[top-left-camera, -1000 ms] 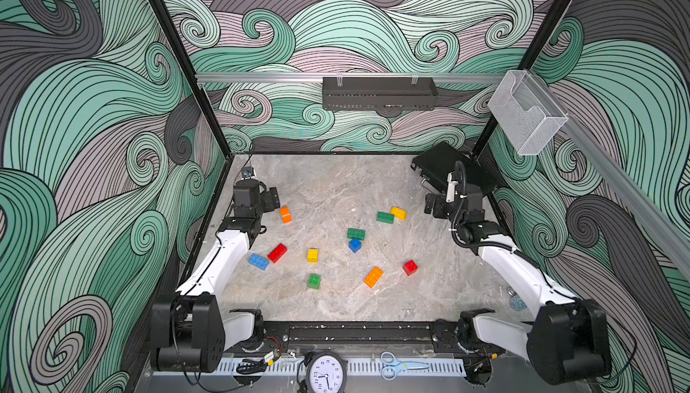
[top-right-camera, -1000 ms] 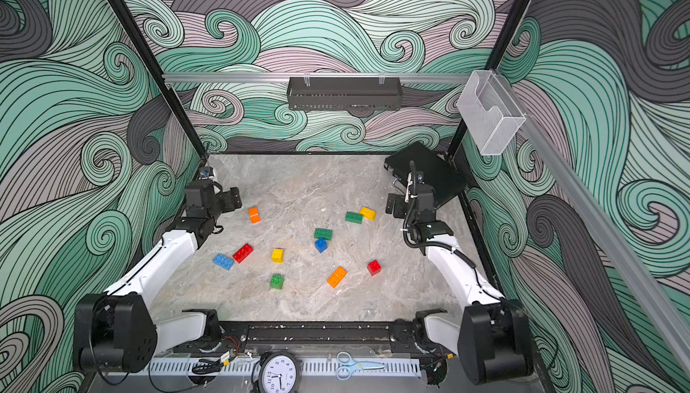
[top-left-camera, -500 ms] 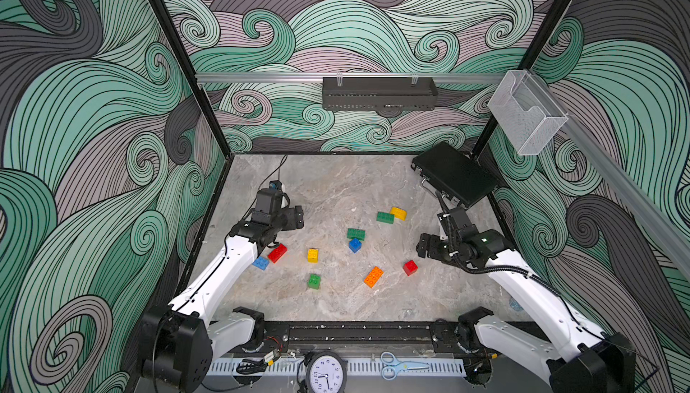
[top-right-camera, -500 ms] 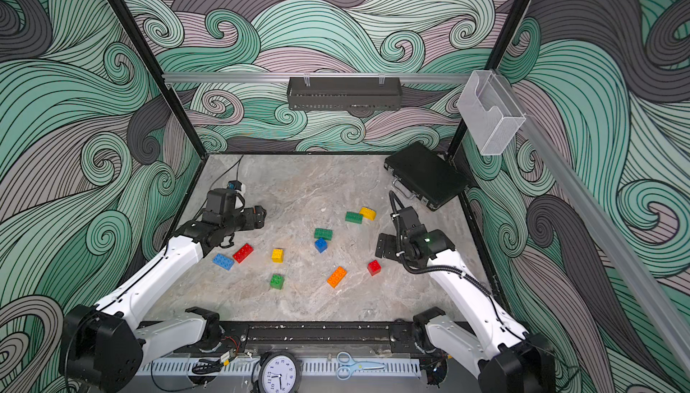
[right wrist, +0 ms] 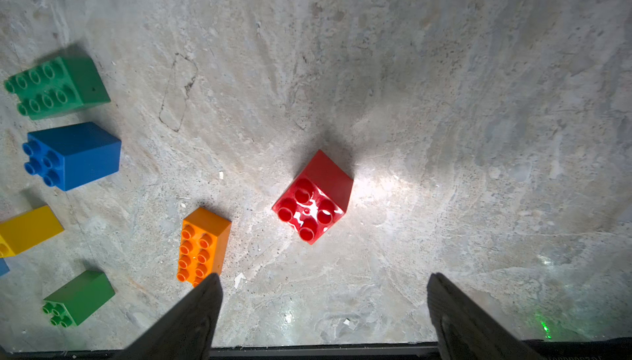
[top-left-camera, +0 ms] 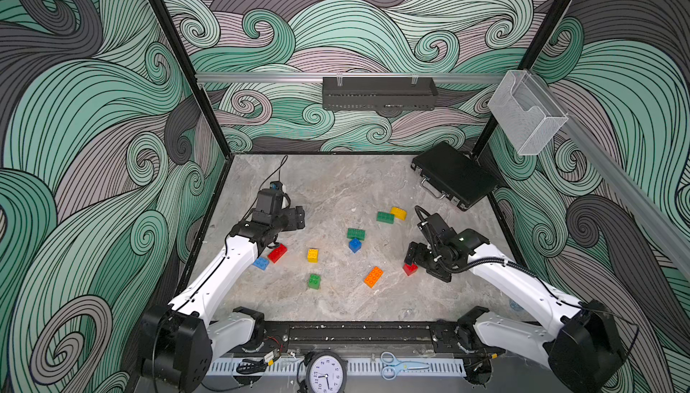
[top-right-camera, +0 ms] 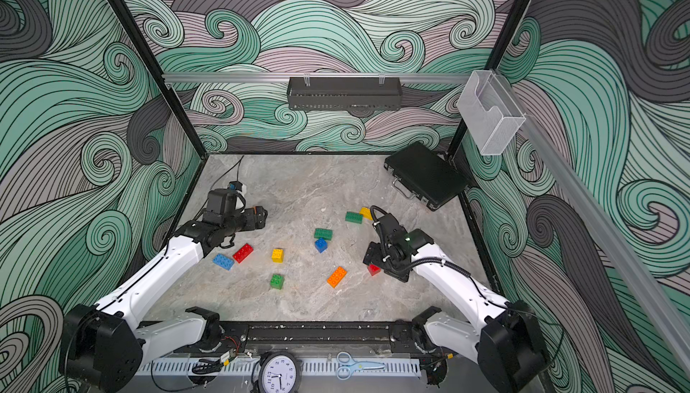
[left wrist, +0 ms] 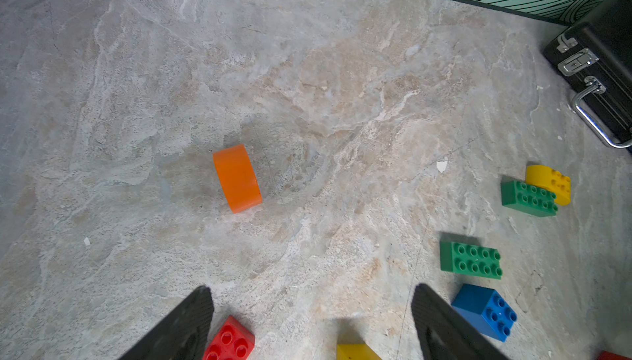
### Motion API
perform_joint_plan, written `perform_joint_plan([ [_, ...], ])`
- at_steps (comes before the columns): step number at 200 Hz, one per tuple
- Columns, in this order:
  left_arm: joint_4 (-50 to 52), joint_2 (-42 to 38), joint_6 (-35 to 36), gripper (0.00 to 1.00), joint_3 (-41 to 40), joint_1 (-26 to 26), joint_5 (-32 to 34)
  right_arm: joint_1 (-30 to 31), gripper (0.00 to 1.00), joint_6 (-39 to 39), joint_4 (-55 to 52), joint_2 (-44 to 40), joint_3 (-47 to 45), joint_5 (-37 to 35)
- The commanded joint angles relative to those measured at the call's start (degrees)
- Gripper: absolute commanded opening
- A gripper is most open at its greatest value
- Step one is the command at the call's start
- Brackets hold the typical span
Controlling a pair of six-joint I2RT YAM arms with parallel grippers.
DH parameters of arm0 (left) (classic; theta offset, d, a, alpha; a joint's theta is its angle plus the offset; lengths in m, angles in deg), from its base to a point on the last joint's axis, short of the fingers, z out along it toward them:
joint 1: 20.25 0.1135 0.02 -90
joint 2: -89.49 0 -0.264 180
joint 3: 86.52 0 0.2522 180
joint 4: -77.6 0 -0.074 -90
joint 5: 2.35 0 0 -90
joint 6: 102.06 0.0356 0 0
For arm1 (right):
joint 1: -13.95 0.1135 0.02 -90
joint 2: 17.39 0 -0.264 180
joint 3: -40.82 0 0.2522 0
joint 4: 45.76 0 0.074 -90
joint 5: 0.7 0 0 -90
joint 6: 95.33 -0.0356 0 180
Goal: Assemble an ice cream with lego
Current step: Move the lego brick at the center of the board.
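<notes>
Lego bricks lie scattered on the marble table (top-left-camera: 336, 186). My left gripper (top-left-camera: 298, 219) (left wrist: 313, 290) hangs open and empty above an orange round-topped brick (left wrist: 237, 178), with a red oblong brick (top-left-camera: 277, 253) and a blue oblong one (top-left-camera: 260, 262) beside its arm. My right gripper (top-left-camera: 410, 256) (right wrist: 325, 277) is open and empty just over a red square brick (top-left-camera: 410, 268) (right wrist: 313, 201). An orange oblong brick (top-left-camera: 373, 276) (right wrist: 201, 245) sits beside it. Mid-table are yellow (top-left-camera: 313, 255), green (top-left-camera: 314, 281) and blue (top-left-camera: 355, 245) square bricks.
Two green oblong bricks (top-left-camera: 356, 233) (top-left-camera: 385, 217) and a yellow round-topped brick (top-left-camera: 398, 213) lie towards the back right. A black case (top-left-camera: 453, 174) sits in the back right corner. A clock (top-left-camera: 324, 374) and scissors (top-left-camera: 395, 365) lie on the front rail.
Both arms have swung in from the back sides towards the middle. The right gripper has come down over the red square brick. The left gripper now covers the orange round-topped brick in the top views.
</notes>
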Motion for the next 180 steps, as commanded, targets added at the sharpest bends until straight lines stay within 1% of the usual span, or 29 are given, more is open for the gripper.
perform_joint_plan([
  [1,1.39,-0.38,-0.07,0.91,0.21,-0.46,-0.41,0.76,0.93,-1.1,2.43,2.3,-0.82,-1.59],
  [40,1.48,-0.33,0.18,0.91,-0.14,-0.42,-0.09,1.16,0.94,7.88,2.3,8.18,2.38,-3.28],
  [81,1.5,-0.04,0.11,0.91,-0.14,-0.41,0.11,1.76,0.94,12.76,6.66,11.48,3.25,-0.4],
  [116,1.7,-0.02,0.07,0.91,-0.15,-0.4,0.55,3.42,0.93,13.34,8.36,13.84,3.58,2.47],
  [162,1.81,0.06,0.07,0.92,-0.07,-0.45,0.72,5.03,0.91,12.24,8.9,13.76,3.05,4.13],
  [180,1.57,0.15,-0.08,0.91,-0.08,-0.4,0.64,5.72,0.88,12.5,8.2,13.98,3.37,2.97],
])
